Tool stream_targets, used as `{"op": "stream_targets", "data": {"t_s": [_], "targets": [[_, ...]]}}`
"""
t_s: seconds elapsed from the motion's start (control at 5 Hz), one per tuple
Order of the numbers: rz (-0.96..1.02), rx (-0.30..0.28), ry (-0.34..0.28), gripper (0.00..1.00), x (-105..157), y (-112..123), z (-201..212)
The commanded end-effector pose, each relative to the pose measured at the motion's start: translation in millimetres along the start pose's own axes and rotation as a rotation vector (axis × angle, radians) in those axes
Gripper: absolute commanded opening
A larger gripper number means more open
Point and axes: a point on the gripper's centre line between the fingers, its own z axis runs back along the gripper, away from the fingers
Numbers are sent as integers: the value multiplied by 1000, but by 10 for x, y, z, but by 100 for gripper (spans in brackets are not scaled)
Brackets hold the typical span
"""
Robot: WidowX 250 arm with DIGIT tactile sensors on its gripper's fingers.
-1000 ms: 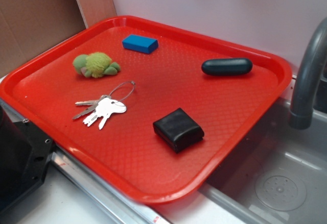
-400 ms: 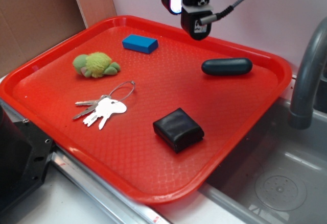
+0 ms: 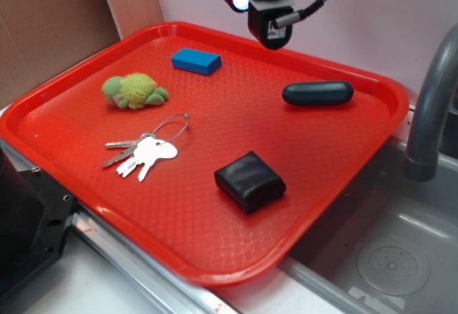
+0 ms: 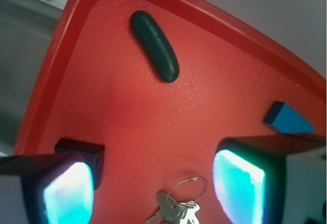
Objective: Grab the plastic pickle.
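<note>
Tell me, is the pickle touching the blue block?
No, the pickle lies alone near the tray's far right side, well apart from the blue block.

in the exterior view the gripper is cut off by the top edge, so only its lower housing and a length of cable show, and how its jaws stand cannot be read there. the faucet runs out at the right edge. in the wrist view the two fingers are sliced by the bottom edge and glow out of focus. the black block sits mostly hidden behind the left one. the blue block is partly covered by the right finger, and the keys are cut at the bottom edge. the plush toy is out of that view.
</note>
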Motion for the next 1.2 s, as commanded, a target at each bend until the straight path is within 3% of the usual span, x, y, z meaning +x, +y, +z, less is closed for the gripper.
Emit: {"op": "stream_targets", "data": {"t_s": [0.0,0.2,0.4,0.6,1.0], "targets": [[-122,78,-117,100,237,85,-18],[-163,96,-115,100,556,118,-47],[-185,73,-58,100,698,94,-270],[-186,53,9,100,738,74,-507],[-139,44,117,100,590,265,-869]]}}
